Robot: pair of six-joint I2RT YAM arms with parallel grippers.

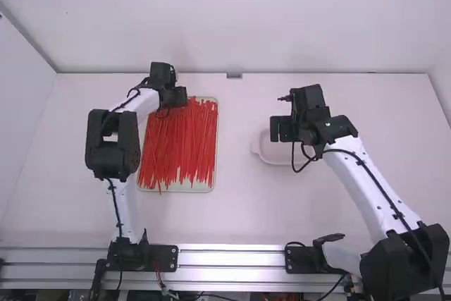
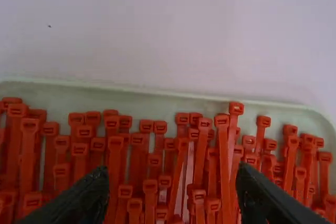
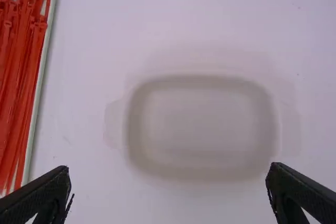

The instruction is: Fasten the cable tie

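A pile of red cable ties (image 1: 180,142) lies on a pale green tray (image 1: 212,174) left of the table's middle. My left gripper (image 1: 171,98) hangs over the tray's far end, open, its fingertips (image 2: 86,198) low over the tie heads (image 2: 173,145) with nothing held. My right gripper (image 1: 292,128) hovers above a white empty dish (image 1: 264,149), open wide; in the right wrist view the dish (image 3: 202,127) lies between its spread fingers (image 3: 39,195).
The white table's back wall runs close behind the tray (image 2: 157,100). The tray's edge and ties (image 3: 21,72) show off to one side of the dish. Bare table lies between the tray and the dish and near the front rail (image 1: 232,255).
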